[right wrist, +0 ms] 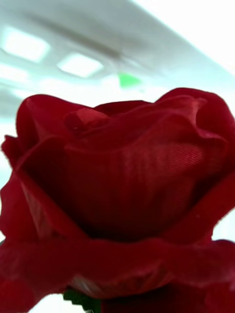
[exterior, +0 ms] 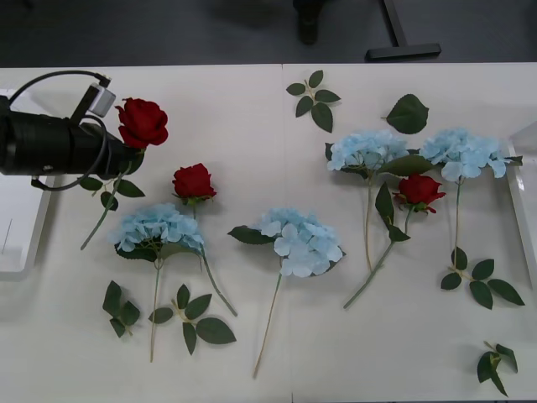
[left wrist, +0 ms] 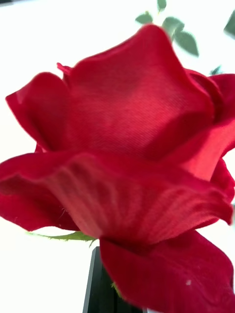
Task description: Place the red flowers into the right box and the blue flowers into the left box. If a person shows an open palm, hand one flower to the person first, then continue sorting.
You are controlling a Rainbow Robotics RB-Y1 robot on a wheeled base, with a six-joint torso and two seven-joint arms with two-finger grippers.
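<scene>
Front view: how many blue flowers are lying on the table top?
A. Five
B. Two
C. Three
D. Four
D: four blue flowers lie on the table: one at the left, one in the middle and two side by side at the right.

It looked like a lab or office test space — a broad white table (exterior: 252,353) of two joined panels, laid out with artificial flowers, stood on dark grey carpet (exterior: 168,29). Beyond its far edge a black metal furniture base (exterior: 401,42) rested on that floor.
</scene>
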